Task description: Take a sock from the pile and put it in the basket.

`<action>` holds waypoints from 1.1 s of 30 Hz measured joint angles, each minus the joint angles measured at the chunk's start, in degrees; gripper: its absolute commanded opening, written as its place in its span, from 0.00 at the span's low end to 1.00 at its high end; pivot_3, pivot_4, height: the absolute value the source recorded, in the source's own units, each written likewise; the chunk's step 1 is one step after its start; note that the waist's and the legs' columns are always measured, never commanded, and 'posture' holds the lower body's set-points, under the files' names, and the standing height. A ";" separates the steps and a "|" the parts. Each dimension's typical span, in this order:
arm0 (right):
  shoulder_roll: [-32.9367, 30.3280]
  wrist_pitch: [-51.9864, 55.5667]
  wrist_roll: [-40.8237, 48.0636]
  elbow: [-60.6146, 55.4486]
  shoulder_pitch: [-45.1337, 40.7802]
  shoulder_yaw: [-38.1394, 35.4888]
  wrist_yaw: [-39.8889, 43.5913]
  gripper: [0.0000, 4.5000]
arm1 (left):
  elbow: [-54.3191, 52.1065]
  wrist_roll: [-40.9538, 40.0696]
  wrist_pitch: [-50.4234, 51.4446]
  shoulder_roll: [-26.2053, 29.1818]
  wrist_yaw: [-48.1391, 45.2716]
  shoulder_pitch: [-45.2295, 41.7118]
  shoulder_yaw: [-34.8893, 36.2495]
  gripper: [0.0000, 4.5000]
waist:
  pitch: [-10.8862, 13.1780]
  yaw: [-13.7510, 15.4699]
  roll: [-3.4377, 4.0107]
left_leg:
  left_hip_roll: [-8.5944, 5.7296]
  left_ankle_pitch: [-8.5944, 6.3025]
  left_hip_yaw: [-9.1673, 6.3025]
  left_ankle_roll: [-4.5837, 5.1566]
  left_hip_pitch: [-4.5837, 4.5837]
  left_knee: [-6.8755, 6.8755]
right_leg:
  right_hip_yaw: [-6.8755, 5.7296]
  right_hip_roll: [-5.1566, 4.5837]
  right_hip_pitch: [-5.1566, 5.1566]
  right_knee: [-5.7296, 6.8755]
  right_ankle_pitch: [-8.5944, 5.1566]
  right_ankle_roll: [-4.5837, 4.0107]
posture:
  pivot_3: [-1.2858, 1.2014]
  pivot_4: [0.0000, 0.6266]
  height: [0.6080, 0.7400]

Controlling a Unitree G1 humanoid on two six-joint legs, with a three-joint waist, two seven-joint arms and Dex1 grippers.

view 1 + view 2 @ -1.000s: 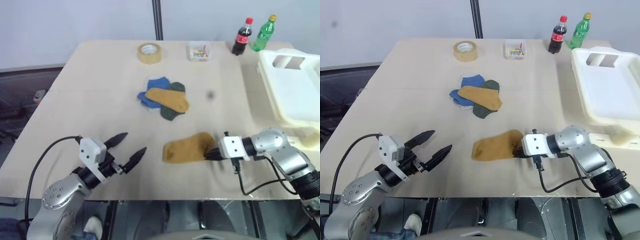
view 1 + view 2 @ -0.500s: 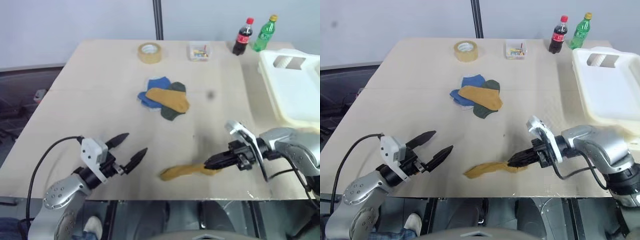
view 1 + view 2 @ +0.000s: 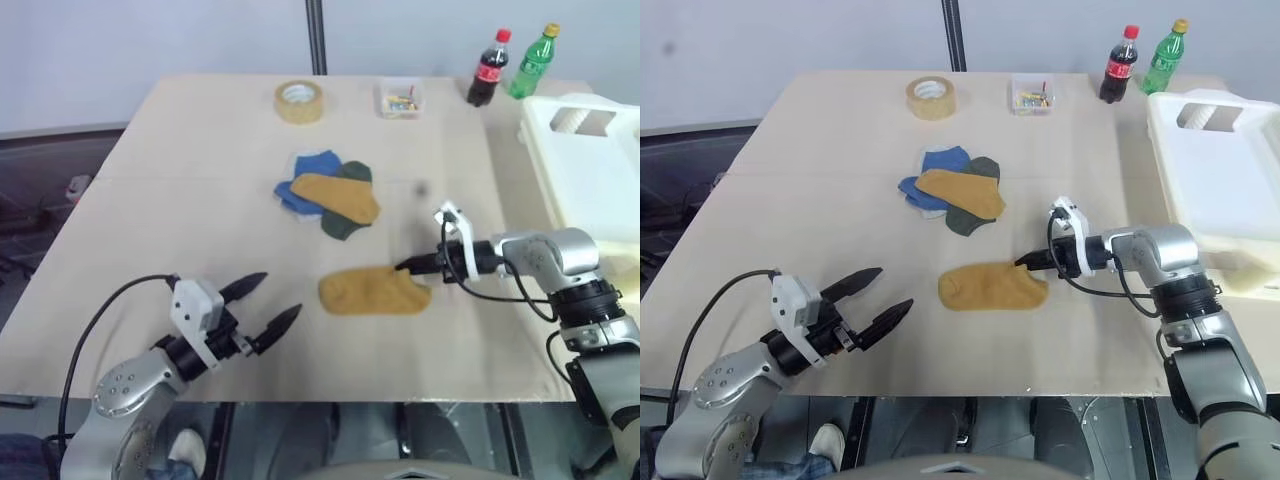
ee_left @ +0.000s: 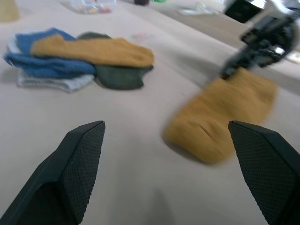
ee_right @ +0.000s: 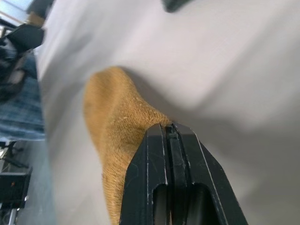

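The pile (image 3: pixel 330 198) of blue, dark green and mustard socks lies at the table's middle. A single mustard sock (image 3: pixel 372 292) is spread out nearer the front. My right gripper (image 3: pixel 412 266) is shut on this sock's right upper edge; the right wrist view shows the closed fingers (image 5: pixel 154 154) pinching the mustard fabric (image 5: pixel 115 126). My left gripper (image 3: pixel 276 297) hovers open and empty at the front left, pointing toward the sock (image 4: pixel 225 112). The white basket (image 3: pixel 585 175) stands at the table's right edge, beyond the right arm.
A tape roll (image 3: pixel 299 102), a small clear box (image 3: pixel 400 100), a cola bottle (image 3: pixel 486 70) and a green bottle (image 3: pixel 533 62) line the table's far edge. A cable hangs under the right wrist.
The right gripper rolled over and moved away from the front edge, carrying the mustard sock, which went from a dangling strip to a spread-out shape. The left gripper stayed in place.
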 measured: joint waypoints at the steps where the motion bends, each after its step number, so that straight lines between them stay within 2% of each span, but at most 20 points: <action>1: 0.46 -0.06 -0.17 0.35 -0.07 -0.31 -0.08 0.01 | 0.00 0.01 0.05 0.72 -0.61 0.01 -0.02 1.00 | 0.00 -0.06 0.00 | 0.00 0.00 0.02 0.00 -0.01 0.01 | 0.03 0.01 -0.04 0.04 0.00 0.00 | 0.52 0.24 0.99; 4: 1.28 -0.54 -0.96 1.92 -0.90 -0.94 -1.01 0.01 | -0.02 0.66 -0.02 3.58 -3.12 0.38 -1.32 1.00 | -0.01 -0.21 0.02 | 0.01 0.00 0.05 0.00 0.02 0.00 | 0.06 0.04 -0.06 0.10 0.00 -0.01 | 0.52 0.24 0.99; 9: 0.51 -2.29 -2.41 2.17 -0.93 -0.95 -0.56 0.01 | 0.07 1.25 -0.11 4.32 -4.68 -0.04 -2.30 1.00 | -0.01 -0.12 0.02 | 0.00 0.00 0.06 0.01 0.01 0.00 | 0.03 0.08 -0.06 0.11 0.00 0.00 | 0.52 0.24 0.99; 13: -1.87 -4.97 -3.75 1.33 -0.31 -0.95 0.23 0.27 | 0.47 1.28 -0.13 4.43 -5.34 -1.12 -2.37 1.00 | -0.01 -0.14 0.02 | -0.01 0.00 0.06 0.01 0.01 0.00 | 0.03 0.09 -0.06 0.10 0.00 0.00 | 0.52 0.24 0.99; 15: -3.16 -6.43 -4.31 -0.04 0.77 -0.97 1.06 0.52 | 0.66 1.28 -0.13 4.43 -5.71 -1.67 -2.43 1.00 | -0.01 -0.15 0.02 | -0.01 0.00 0.06 0.01 0.01 0.00 | 0.03 0.10 -0.06 0.10 0.00 0.00 | 0.52 0.24 0.99; 17: -4.52 -7.81 -4.84 -1.88 1.71 -0.96 1.46 0.73 | 0.84 1.28 -0.12 4.43 -5.99 -2.13 -2.53 1.00 | -0.01 -0.14 0.02 | -0.01 0.00 0.06 0.01 0.01 0.01 | 0.04 0.10 -0.06 0.12 0.00 0.00 | 0.52 0.24 0.99; 22: -6.04 -13.08 -6.68 -4.87 3.72 -3.52 0.16 0.73 | 1.93 1.36 -0.15 4.44 -6.91 -2.56 -2.63 1.00 | -0.01 -0.15 0.02 | 0.00 0.01 0.07 0.02 0.02 0.06 | 0.04 0.20 -0.06 0.17 0.00 0.00 | 0.52 0.24 0.99; 25: -7.20 -16.27 -5.98 -11.29 6.99 -5.76 1.36 0.73 | 2.45 1.63 -0.35 4.65 -7.42 -2.79 -2.91 1.00 | -0.01 -0.13 0.02 | 0.01 0.00 0.06 0.02 -0.02 0.06 | 0.04 0.23 -0.07 0.14 0.00 0.00 | 0.52 0.24 0.99; 26: -8.68 -18.26 -5.63 -16.75 10.32 -5.95 2.88 0.73 | 2.51 1.44 -0.40 4.63 -7.59 -2.80 -2.87 1.00 | -0.01 -0.05 0.02 | 0.02 0.00 0.05 0.02 -0.03 0.05 | 0.02 0.22 -0.06 0.12 0.00 0.00 | 0.52 0.24 0.99; 30: -11.07 -20.18 -5.72 -28.62 18.45 -3.56 4.47 0.73 | 3.04 1.30 -0.41 4.62 -8.11 -2.80 -2.88 1.00 | -0.03 0.04 -0.01 | 0.03 0.00 0.04 0.02 -0.02 0.07 | 0.01 0.08 -0.03 0.12 0.00 0.01 | 0.52 0.24 0.99; 33: -9.93 -20.68 -7.06 -31.10 20.90 -0.56 3.08 0.73 | 3.29 1.31 -0.41 4.56 -8.26 -3.75 -3.36 1.00 | -0.03 -0.34 0.01 | 0.04 0.01 0.09 0.02 0.16 0.12 | 0.08 0.12 0.05 0.24 0.01 0.02 | 0.52 0.24 0.99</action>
